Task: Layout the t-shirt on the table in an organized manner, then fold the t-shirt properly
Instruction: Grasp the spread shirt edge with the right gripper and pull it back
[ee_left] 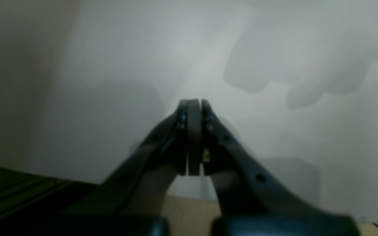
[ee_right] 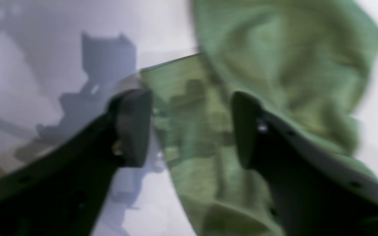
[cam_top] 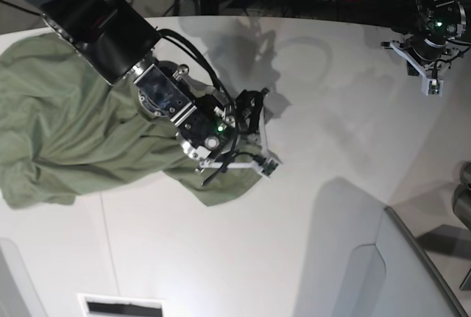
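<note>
A: In your left wrist view, what do you see?

B: You see the left claw (ee_left: pixel 194 108) with its two fingers pressed together, nothing between them. It hangs over the bare white worktop (ee_left: pixel 110 65), near the worktop's edge. Soft grey shadows lie on the surface. No cloth is in this view.

A: And the right wrist view?

B: Here the right claw (ee_right: pixel 190 127) has its fingers partly open. The olive-green t-shirt (ee_right: pixel 274 65) lies crumpled between and beyond them. The picture is blurred, so you cannot tell if a finger touches the cloth, but the fingers do not pinch it. On the left side, the white worktop (ee_right: pixel 44 32) carries the dark shadow of the claw.

A: What about the base view?

B: In the base view the t-shirt (cam_top: pixel 66 133) is bunched on the left part of the worktop (cam_top: pixel 316 148), not laid flat, and its left side reaches the picture's edge. The right arm (cam_top: pixel 96 8) comes down from the upper left, and the right claw (cam_top: pixel 246 137) is at the right edge of the cloth. The left claw (cam_top: pixel 427 74) is well apart, at the far right, over the bare surface. A grey angled panel (cam_top: pixel 397 273) is at the lower right.
</note>
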### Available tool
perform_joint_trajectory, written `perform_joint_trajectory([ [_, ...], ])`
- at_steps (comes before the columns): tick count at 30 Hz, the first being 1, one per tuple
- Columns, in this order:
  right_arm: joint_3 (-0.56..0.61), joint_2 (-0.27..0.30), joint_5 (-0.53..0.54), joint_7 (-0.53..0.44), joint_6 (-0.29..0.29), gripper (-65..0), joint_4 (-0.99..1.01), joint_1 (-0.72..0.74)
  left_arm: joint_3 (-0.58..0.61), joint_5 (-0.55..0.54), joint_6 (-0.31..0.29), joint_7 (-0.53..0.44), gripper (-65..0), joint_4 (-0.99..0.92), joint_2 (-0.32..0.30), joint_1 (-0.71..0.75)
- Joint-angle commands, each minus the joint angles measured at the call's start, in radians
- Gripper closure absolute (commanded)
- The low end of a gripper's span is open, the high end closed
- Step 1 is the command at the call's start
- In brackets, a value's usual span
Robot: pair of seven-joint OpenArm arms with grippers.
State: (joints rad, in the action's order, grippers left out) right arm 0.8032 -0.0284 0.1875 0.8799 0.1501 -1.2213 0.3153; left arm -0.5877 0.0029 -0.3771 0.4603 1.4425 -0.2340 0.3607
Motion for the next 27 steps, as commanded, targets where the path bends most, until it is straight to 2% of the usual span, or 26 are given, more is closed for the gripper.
perform_joint_trajectory([
  [1, -0.003, -0.006, -0.001, -0.041, -0.002, -41.9, -0.004, 0.028, -0.007, -0.002, 0.005, -0.016, 0.0, 0.019, -0.017, -0.004],
  [5, -0.006, -0.006, -0.001, -0.107, -0.002, -41.6, 0.059, 0.038, -0.007, -0.002, 0.005, -0.016, 0.0, 0.019, -0.017, -0.004],
  [9, -0.005, -0.014, -0.001, -0.141, -0.002, -38.0, 0.123, 0.063, -0.007, -0.002, 0.005, -0.016, 0.0, 0.019, -0.017, -0.004],
  [16, -0.001, -0.020, -0.001, -0.155, -0.002, -37.5, 0.209, 0.114, -0.001, -0.002, 0.005, -0.016, 0.0, 0.019, -0.015, -0.005],
  [19, -0.006, -0.020, -0.001, -0.170, -0.002, -34.8, 0.209, 0.121, 0.001, -0.002, 0.005, -0.016, 0.0, 0.019, -0.015, -0.005],
  [21, -0.006, -0.017, -0.001, -0.184, -0.002, -30.8, 0.225, 0.124, 0.001, -0.002, 0.005, -0.016, 0.0, 0.019, -0.015, -0.007],
  [23, -0.006, -0.018, -0.001, -0.187, -0.002, -23.7, 0.268, 0.132, 0.001, -0.002, 0.005, -0.016, 0.0, 0.019, -0.015, -0.007],
  [25, -0.006, -0.020, -0.001, -0.187, -0.002, -14.6, 0.301, 0.140, 0.001, -0.002, 0.005, -0.016, 0.0, 0.019, -0.015, -0.009],
  [27, -0.008, -0.020, -0.001, -0.184, -0.002, -0.6, 0.308, 0.140, 0.001, -0.002, 0.005, -0.016, 0.0, 0.019, -0.015, -0.009],
])
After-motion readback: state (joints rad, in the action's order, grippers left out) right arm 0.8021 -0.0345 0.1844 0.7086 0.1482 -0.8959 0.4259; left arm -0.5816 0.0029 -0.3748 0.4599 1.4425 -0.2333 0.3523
